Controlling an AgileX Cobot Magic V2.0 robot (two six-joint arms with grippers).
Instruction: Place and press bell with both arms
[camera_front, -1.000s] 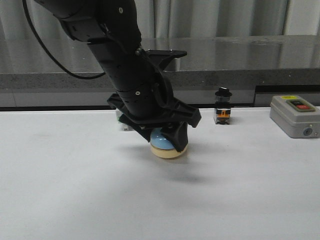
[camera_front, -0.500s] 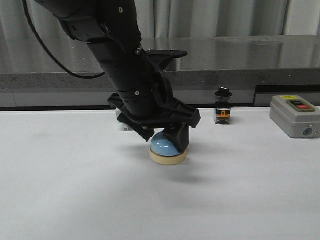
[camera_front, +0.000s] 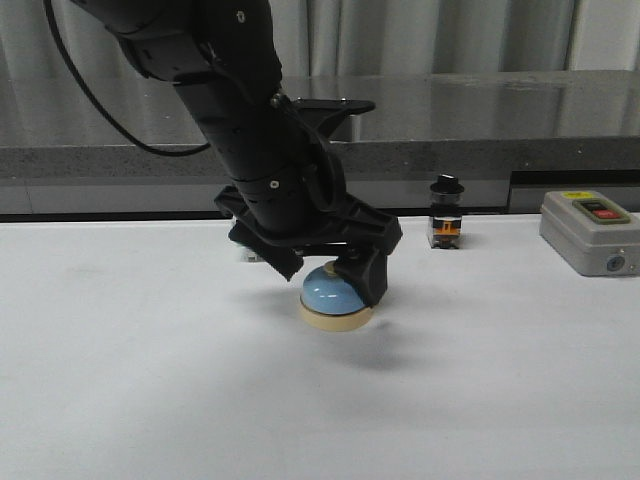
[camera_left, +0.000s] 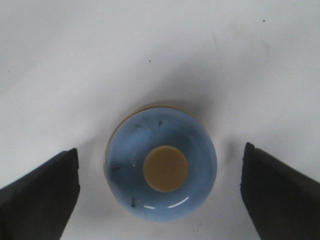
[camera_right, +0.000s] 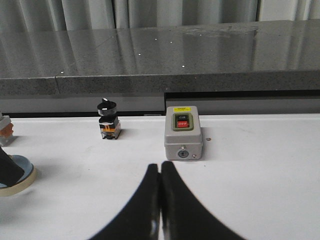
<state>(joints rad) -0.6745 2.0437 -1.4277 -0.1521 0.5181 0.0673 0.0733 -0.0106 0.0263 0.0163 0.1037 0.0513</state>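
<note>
While the bell (camera_front: 335, 297) rests flat on the white table (camera_front: 150, 380), directly beneath the left gripper (camera_left: 160, 192), the placing step appears complete and the pressing step not yet done. In the left wrist view the gripper's two black fingers (camera_left: 42, 192) stand spread wide, one to each side of the light-blue dome, each clear of it with bare table between; the cream knob (camera_left: 165, 168) lies midway between them, uncovered. The front view shows the left arm (camera_front: 250, 140) poised low over the bell, one finger tip beside the dome and whether it touches cannot be told. The right gripper (camera_right: 160, 200) is pressed together with nothing between its fingers, and from it the bell's edge (camera_right: 17, 175) lies well off to one side, nearer than a black selector switch (camera_right: 107, 119) and a grey push-button box (camera_right: 183, 132) ahead. What remains, by this judgement, is for an arm to bear down on the knob.
</note>
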